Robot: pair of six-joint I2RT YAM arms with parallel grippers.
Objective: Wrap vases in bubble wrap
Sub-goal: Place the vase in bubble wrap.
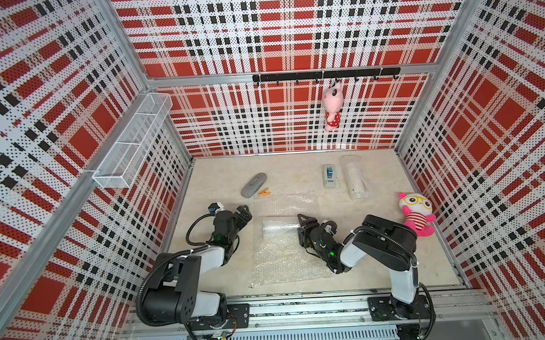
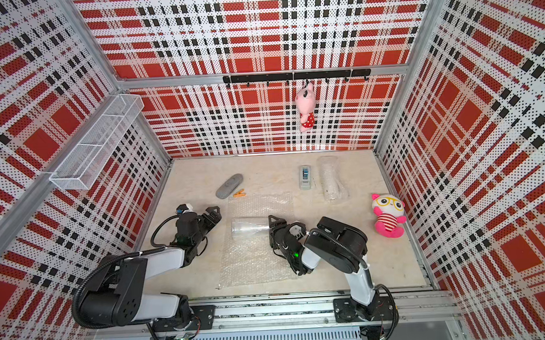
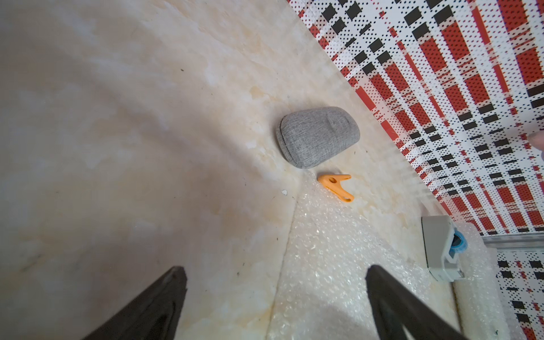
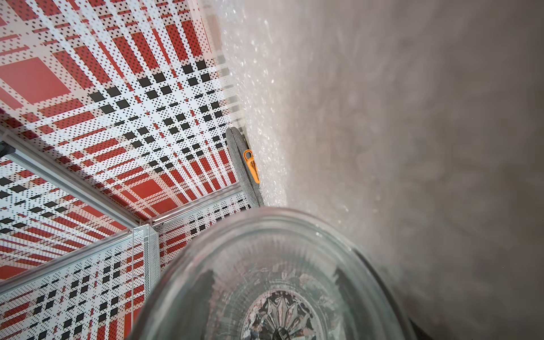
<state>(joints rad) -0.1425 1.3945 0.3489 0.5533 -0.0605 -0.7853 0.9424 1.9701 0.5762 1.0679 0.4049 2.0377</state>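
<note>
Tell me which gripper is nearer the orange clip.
Left. The left gripper hangs open just short of the orange clip; the right gripper is farther, at the clear glass vase.

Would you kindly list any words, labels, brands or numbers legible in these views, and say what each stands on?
No text is readable anywhere. The tape dispenser, grey fabric case, orange clip and clear glass vase show no lettering; any finer marks are too small to tell.

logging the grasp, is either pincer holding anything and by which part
The right pincer grips the clear glass vase by its narrowing end, the vase lying on the bubble wrap. The left pincer is open and holds nothing.
</note>
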